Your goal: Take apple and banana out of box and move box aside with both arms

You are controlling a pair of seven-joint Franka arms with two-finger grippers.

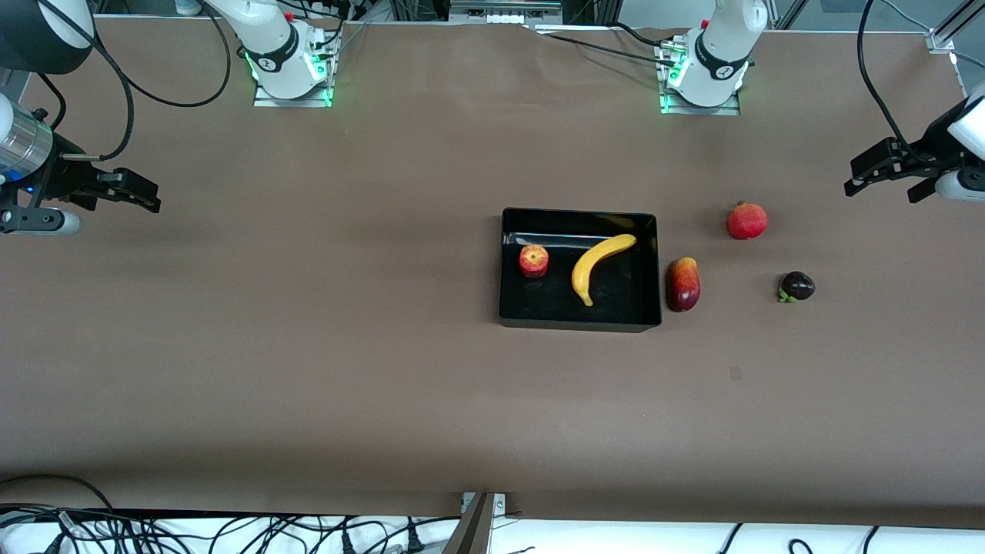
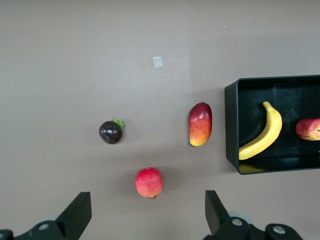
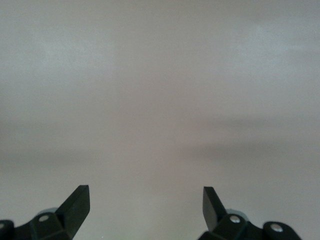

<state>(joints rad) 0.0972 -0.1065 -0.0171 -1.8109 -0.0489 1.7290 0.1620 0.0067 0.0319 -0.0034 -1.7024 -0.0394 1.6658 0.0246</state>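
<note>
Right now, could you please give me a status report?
Left gripper, right gripper open, empty, waiting. Small red-yellow apple, curved yellow banana inside glossy black box. Red-yellow mango beside box.

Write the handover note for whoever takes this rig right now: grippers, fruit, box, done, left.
Left gripper: open, empty, in the air at the left arm's end of the table. Right gripper: open, empty, in the air at the right arm's end.
Box: on the table, nearer the left arm's end. Apple and banana both lie inside it, apart.
Outside the box: a red-yellow fruit right beside its wall, a round red fruit, a dark fruit.
Done: nothing yet.
Left: take out apple and banana, then move the box aside with both arms.
</note>
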